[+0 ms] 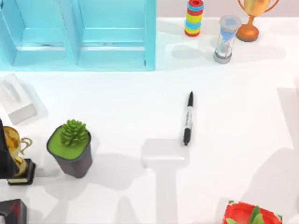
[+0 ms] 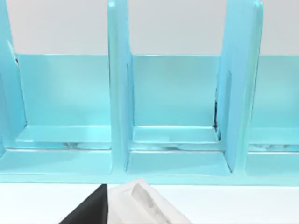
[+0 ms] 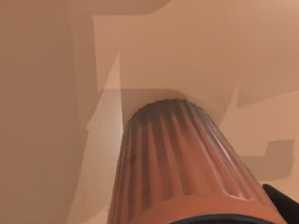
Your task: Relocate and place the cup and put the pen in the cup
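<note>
The table (image 1: 117, 93) is smooth, matt white. The shelf (image 1: 79, 32) looks like glossy turquoise painted plastic or wood, with sheen along its ledges. The pen (image 1: 188, 119) is smooth black plastic with a white label. The cup (image 3: 182, 163) is ribbed, glossy reddish-brown. The trophy (image 1: 250, 18), upper right, is shiny gold metal. The pot (image 1: 72, 156) is matt dark grey.

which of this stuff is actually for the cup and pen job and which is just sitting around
For the job:
- cup, ribbed, close under the right wrist camera
- pen, lying on the table

Just lying about:
- plant pot
- blue shelf unit
- stacked colour rings
- hourglass
- trophy at the back
- trophy at the left edge
- tissue box
- red box
</note>
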Controlling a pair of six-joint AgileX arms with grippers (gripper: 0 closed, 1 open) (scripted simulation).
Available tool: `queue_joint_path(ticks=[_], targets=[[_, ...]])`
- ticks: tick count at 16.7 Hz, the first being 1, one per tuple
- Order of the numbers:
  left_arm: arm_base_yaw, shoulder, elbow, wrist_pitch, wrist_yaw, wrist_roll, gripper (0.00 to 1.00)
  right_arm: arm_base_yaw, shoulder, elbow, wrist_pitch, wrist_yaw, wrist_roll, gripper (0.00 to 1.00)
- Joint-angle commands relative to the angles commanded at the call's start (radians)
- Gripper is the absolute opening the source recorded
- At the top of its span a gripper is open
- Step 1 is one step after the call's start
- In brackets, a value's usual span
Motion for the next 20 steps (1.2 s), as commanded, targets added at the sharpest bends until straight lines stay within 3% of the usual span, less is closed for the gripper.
queue_joint_path(ticks=[8, 16, 20], targets=[[0.0, 0.0, 0.0, 0.0, 0.0, 0.0, 1.0, 0.033, -0.011, 0.034, -0.039, -0.001, 0.035, 0.0], [0.0, 0.0, 0.0, 0.0, 0.0, 0.0, 1.0, 0.342, -0.151, 0.283, -0.456, -0.003, 0.34, 0.0], [0.0, 0.0, 0.0, 0.0, 0.0, 0.0, 1.0, 0.425, -0.203, 0.342, -0.543, -0.002, 0.422, 0.0]])
